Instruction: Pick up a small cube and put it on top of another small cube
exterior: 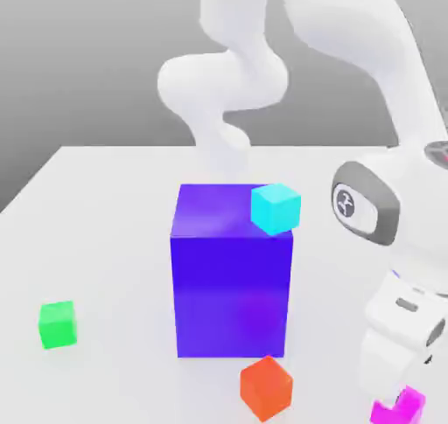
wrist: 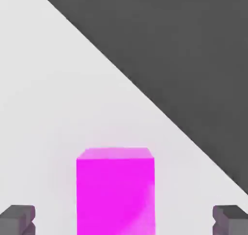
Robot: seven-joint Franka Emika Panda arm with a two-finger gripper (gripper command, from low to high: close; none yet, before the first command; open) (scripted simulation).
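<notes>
The gripper (wrist: 124, 219) stands spread wide, fingertips (wrist: 18, 218) either side of the magenta cube (wrist: 115, 193) near the table's (exterior: 105, 239) front edge, aligned for grasping; green cube (exterior: 58, 324) well apart.

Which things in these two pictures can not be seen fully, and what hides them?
- Pink cube: exterior view, partly behind the arm and cut by the bottom edge; hand view, its lower part is cut by the edge.
- Gripper: hand view, just two fingertips at the edge, apart either side of the cube; contact cannot be told.
- Big blue cube: exterior view, one corner behind the cyan cube.
- Arm base: exterior view, behind the big blue cube.
</notes>
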